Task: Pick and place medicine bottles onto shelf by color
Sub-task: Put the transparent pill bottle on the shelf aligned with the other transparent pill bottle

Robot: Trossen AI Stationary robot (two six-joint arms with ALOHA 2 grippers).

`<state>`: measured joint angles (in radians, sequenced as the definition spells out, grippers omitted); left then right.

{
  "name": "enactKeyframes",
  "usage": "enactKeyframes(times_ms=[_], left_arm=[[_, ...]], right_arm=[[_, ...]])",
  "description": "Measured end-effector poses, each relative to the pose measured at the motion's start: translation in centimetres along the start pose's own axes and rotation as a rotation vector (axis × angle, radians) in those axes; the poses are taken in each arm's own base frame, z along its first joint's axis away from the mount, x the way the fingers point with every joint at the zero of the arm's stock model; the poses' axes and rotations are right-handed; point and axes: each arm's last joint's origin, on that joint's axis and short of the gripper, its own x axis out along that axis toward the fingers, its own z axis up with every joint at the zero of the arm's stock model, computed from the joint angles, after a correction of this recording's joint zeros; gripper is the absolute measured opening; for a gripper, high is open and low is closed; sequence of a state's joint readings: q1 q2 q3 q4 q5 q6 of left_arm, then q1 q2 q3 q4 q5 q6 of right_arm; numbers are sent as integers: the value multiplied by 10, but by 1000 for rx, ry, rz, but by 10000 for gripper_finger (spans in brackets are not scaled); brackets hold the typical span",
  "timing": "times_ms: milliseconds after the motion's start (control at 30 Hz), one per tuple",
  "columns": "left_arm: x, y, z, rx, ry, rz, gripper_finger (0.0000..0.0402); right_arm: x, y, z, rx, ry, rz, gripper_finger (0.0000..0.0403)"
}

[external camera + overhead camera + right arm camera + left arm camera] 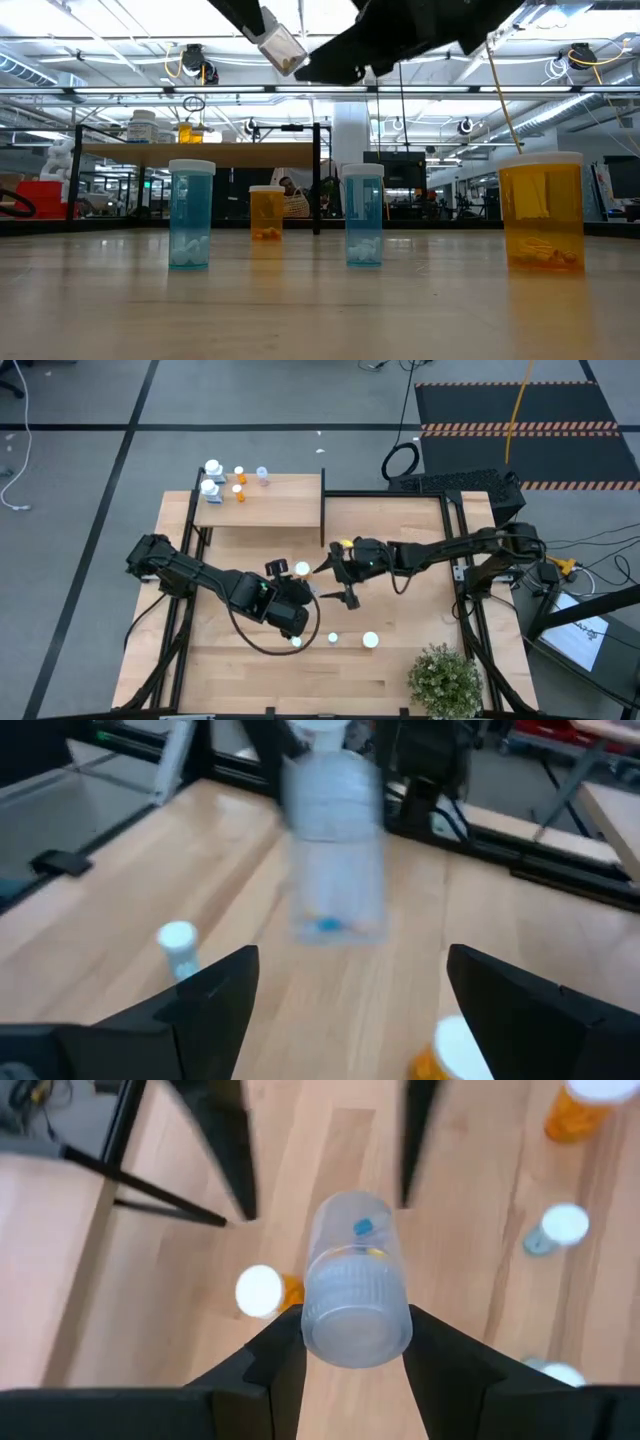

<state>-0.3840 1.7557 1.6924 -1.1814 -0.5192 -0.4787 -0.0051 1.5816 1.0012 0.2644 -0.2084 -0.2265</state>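
Note:
A pale clear medicine bottle (pixel 355 1270) with a white cap hangs above the table's middle. My left gripper (pixel 355 1365) is shut on it; in the high view the cap (pixel 302 568) is hidden at the left arm's tip. My right gripper (pixel 350 1010) stands open just to the right of the bottle (pixel 335 860), level with it and touching nothing. Several more bottles, blue (pixel 190 215) (pixel 363 215) and orange (pixel 266 212) (pixel 540 210), stand upright on the tabletop. The shelf (pixel 270 510) at the far side carries white, orange and pale bottles (pixel 240 480) at its far left corner. My left gripper pinches the bottle's cap end (pixel 352 1325) between its two fingers (pixel 285 1355), one on each side of the cap. The fingers slant down from above. The bottle hangs below them, lifted clear of the table, bottom end down and a little tilted (pixel 280 45).
A potted plant (pixel 445 680) sits at the near right corner. The shelf's black upright panel (pixel 323 510) rises at its right end. Three table bottles (pixel 333 638) stand in a row just nearer than the left arm.

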Motion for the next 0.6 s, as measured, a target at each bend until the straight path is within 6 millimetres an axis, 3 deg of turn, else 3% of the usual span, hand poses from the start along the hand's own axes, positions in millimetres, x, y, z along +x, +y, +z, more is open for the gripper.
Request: enactKeyframes(times_ms=[133,267,600], left_arm=[[0,0,0,-98,0,1,155],[0,0,1,-180,-7,-3,159],[1,-1,4,-235,-28,-21,159]], right_arm=[[-2,15,8,-43,-22,33,317],[0,25,13,-67,-34,-45,316],[3,27,14,-94,-44,-100,314]])
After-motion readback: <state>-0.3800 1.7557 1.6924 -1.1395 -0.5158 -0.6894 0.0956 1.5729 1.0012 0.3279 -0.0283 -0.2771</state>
